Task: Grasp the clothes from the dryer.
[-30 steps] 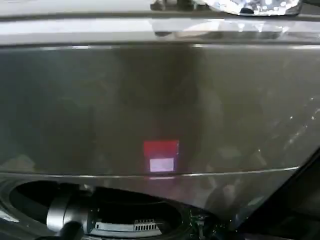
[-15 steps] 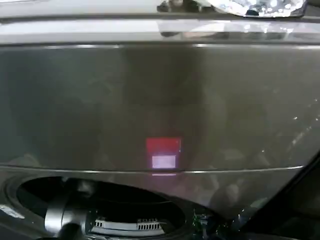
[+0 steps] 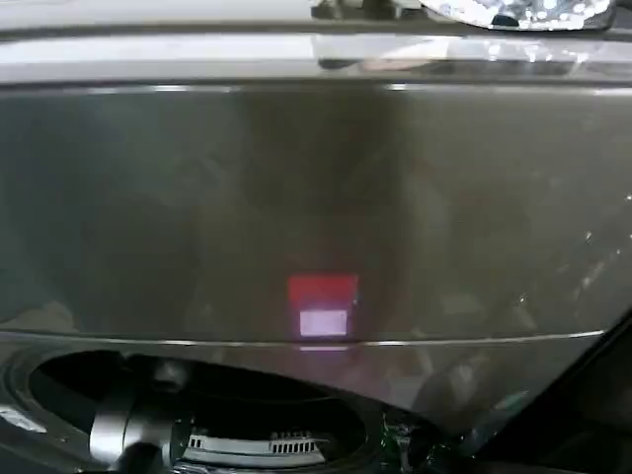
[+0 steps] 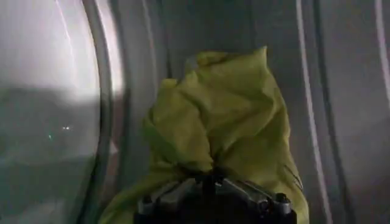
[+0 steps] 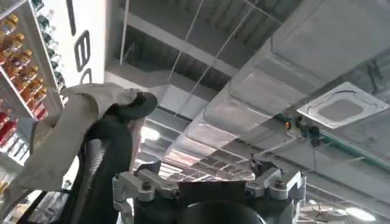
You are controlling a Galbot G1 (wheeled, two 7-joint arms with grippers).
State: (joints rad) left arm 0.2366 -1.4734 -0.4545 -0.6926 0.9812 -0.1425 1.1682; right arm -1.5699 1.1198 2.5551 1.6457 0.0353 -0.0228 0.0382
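Your left hand (image 4: 213,182) is inside the dryer (image 3: 316,217), clenched on the clothes (image 4: 225,115): the yellow-green fabric is pinched right at the fingertips and bunches up from them against the drum wall. From the head view you see the left arm reaching through the porthole low on the dryer's front. Over the last second that view has shifted only slightly; the arm sits in nearly the same place in the opening, so the grasp looks settled rather than in progress. That suggests the pick is made and drawing the bundle out through the porthole is what remains. Your right hand (image 5: 210,182) is parked well away from the dryer, pointing up at the ceiling; whether its fingers are parted I cannot tell.
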